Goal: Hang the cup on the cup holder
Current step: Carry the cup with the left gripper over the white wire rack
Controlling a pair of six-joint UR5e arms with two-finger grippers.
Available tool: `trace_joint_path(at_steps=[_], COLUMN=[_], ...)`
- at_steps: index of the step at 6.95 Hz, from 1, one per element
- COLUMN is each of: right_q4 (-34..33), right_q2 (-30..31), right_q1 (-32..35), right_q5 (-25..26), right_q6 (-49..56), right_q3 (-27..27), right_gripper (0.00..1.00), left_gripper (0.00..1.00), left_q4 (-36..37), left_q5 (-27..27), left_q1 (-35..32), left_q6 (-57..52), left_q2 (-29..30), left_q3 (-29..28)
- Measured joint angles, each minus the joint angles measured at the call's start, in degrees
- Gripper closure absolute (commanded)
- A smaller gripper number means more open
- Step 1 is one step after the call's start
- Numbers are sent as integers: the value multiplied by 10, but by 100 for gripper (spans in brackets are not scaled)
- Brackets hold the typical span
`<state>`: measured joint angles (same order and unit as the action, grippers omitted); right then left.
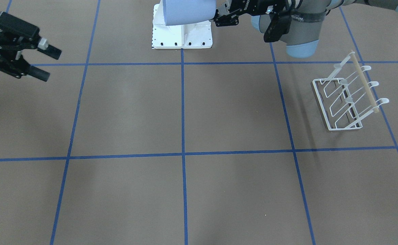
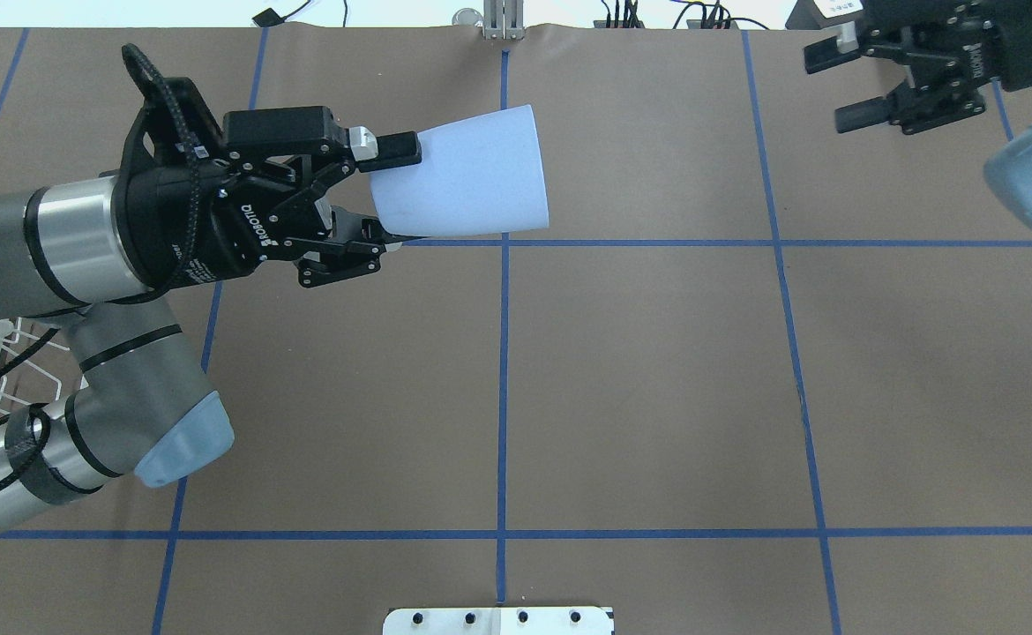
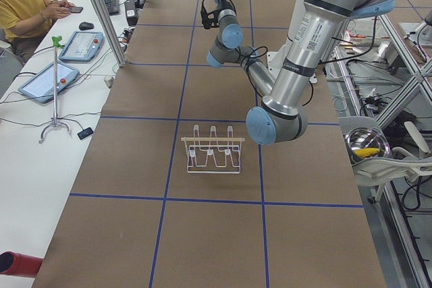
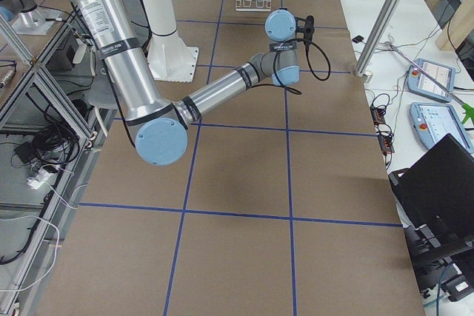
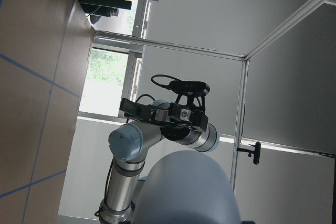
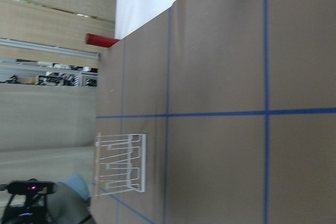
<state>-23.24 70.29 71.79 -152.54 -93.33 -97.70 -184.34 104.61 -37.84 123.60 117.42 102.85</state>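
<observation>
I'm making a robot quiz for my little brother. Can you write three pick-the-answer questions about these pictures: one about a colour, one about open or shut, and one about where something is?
1. What colour are the wires of the rack?
A. red
B. white
C. black

2. How is the right gripper?
A. open, holding nothing
B. shut on the rack
C. shut, holding nothing

3. Where is the cup?
A. on the rack
B. in the right gripper
C. in the left gripper

Answers:
1 B: every wire looks white against the brown table cover.
2 A: its fingers stand apart with nothing between them.
3 C: its fingers clamp the cup's narrow end, and the cup points sideways.
</observation>
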Motion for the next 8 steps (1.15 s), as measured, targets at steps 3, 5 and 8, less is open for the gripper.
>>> trace_joint_path(at_steps=[3, 5, 8], right_q4=[-83, -132, -222], right_q2=[82, 132, 154], right_q1=[76, 92, 99], right_q5=[-12, 29, 133], right_q6=[194, 304, 401], right_q3=[21, 23, 21], right_gripper=[0, 4, 1], left_gripper=[100, 100, 100], left_q4=[255, 468, 774], left_q5=[23, 33, 29], left_q1=[-10, -13, -45], left_q6=[-124, -238, -397], left_q2=[5, 5, 5], left_q3=[95, 177, 281])
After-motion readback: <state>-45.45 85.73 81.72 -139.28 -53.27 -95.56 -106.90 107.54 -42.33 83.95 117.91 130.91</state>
